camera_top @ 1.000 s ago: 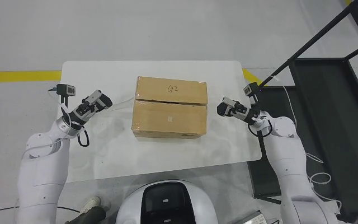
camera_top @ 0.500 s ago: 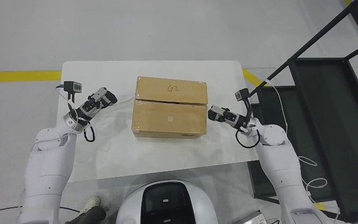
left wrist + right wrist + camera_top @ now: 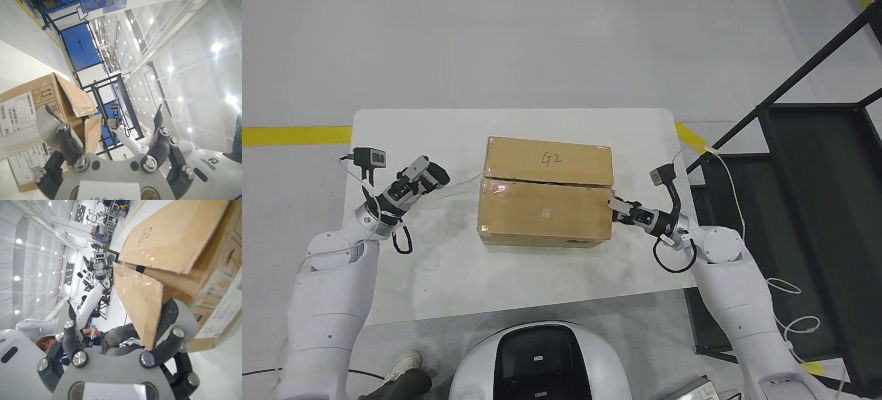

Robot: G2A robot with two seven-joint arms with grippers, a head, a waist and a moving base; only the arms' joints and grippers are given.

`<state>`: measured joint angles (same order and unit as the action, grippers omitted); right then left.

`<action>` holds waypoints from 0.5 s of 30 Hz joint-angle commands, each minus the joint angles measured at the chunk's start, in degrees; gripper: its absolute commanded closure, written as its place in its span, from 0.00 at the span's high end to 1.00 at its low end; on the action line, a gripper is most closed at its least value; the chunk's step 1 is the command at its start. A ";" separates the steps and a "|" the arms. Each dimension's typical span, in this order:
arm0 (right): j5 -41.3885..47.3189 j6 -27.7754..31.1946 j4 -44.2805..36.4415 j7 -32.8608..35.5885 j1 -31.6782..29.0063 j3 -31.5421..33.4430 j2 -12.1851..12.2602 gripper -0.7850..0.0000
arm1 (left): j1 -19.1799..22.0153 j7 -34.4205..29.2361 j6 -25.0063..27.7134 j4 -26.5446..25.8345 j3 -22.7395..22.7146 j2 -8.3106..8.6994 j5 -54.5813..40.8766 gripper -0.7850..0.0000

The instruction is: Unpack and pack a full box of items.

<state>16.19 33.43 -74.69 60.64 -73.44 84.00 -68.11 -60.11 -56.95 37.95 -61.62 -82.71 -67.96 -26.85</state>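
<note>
We'd pinch that stiff, light-looking flap [image 3: 138, 306] of the cardboard box [image 3: 545, 190]: right gripper [image 3: 616, 205] spread around its edge, left gripper [image 3: 429, 175] released, apart.

White table [image 3: 542, 275] with rounded corners sits on a grey floor [image 3: 542, 50]. A yellow floor line [image 3: 292, 135] runs under the table near its far edge and shows at both sides of it. A black metal rack [image 3: 817, 180] stands just beside the table on the robot's right. One diagonal bar [image 3: 802, 72] of it slants down toward the table's far right corner. Left wrist view shows blue wall panels [image 3: 75, 49] set in black frames, with a white gridded ceiling above and round ceiling lights [image 3: 216, 47]. Right wrist view shows the same lights, the yellow line again, and distant benches with equipment [image 3: 113, 209], too small to identify.
</note>
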 commanded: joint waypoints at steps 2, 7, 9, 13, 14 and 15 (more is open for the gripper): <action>3.33 -0.71 -2.27 2.10 -1.13 0.94 0.40 1.00 | -0.01 0.30 0.05 -0.05 -0.07 0.11 -0.24 1.00; 7.54 -1.77 -8.17 7.37 -4.96 3.32 1.35 1.00 | -0.13 0.62 0.17 -0.07 -0.01 0.22 -1.00 1.00; 8.24 -2.00 -11.09 9.13 -7.07 4.10 1.70 1.00 | -0.20 0.62 0.31 -0.09 0.11 0.24 -1.44 1.00; 7.21 -2.86 -16.15 11.58 -11.26 4.88 2.32 1.00 | -0.37 0.54 0.51 0.01 0.51 0.25 -2.04 1.00; 6.54 -3.14 -17.08 11.74 -12.14 4.89 2.43 1.00 | -0.38 0.45 0.51 0.00 0.63 0.26 -2.12 1.00; 5.99 -3.66 -17.81 11.99 -12.94 4.68 2.53 1.00 | -0.38 0.41 0.54 0.00 0.71 0.27 -2.16 1.00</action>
<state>22.85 30.27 -91.66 72.43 -85.48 88.86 -65.69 -60.48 -56.48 38.47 -61.62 -82.11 -67.70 -28.96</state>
